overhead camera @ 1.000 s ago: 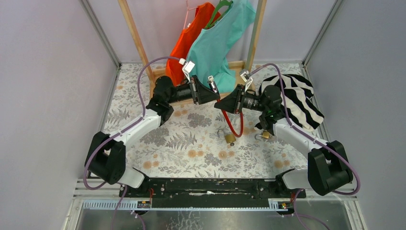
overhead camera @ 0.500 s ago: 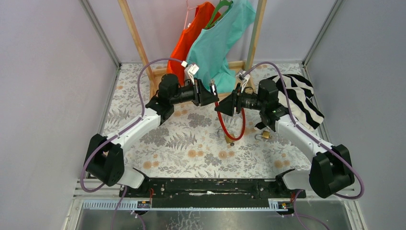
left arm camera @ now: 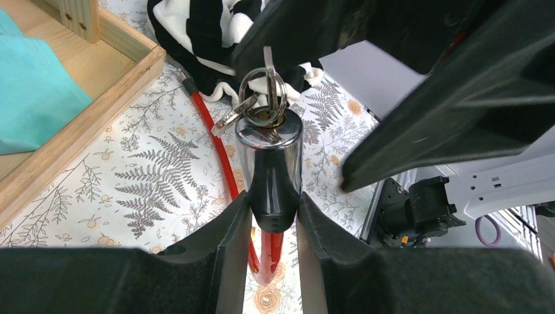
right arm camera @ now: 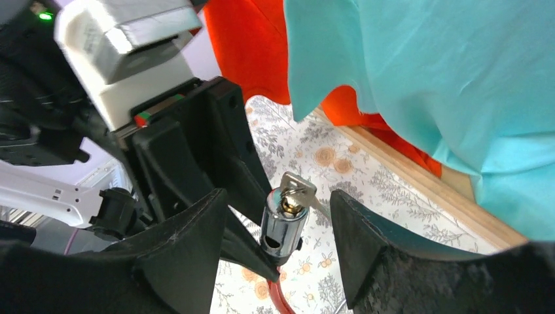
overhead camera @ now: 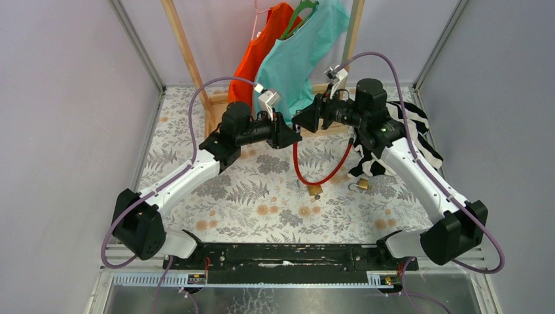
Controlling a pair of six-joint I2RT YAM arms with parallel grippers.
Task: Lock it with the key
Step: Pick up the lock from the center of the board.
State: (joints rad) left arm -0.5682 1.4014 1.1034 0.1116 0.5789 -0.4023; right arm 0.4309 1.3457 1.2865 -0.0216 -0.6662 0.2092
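My left gripper (overhead camera: 292, 135) is shut on the black base of a chrome cylinder lock (left arm camera: 269, 157) and holds it up off the table. A key (left arm camera: 265, 88) on a ring sits in the lock's top. The lock's red cable (overhead camera: 319, 177) hangs in a loop down to the floral table. My right gripper (overhead camera: 305, 118) is open; in the right wrist view its fingers (right arm camera: 196, 229) stand either side of the lock (right arm camera: 283, 226) and key (right arm camera: 298, 186) without touching them. In the left wrist view the left gripper (left arm camera: 273, 222) pinches the lock.
A wooden rack (overhead camera: 190, 59) at the back holds an orange shirt (overhead camera: 262, 46) and a teal shirt (overhead camera: 301, 59). A black-and-white striped cloth (overhead camera: 412, 140) lies at the right. Two brass padlocks (overhead camera: 315, 191) (overhead camera: 361, 186) lie on the table below the cable.
The right gripper has risen and moved back toward the rack, with the right wrist now higher and above the lock. The cable loop has swung wider to the right.
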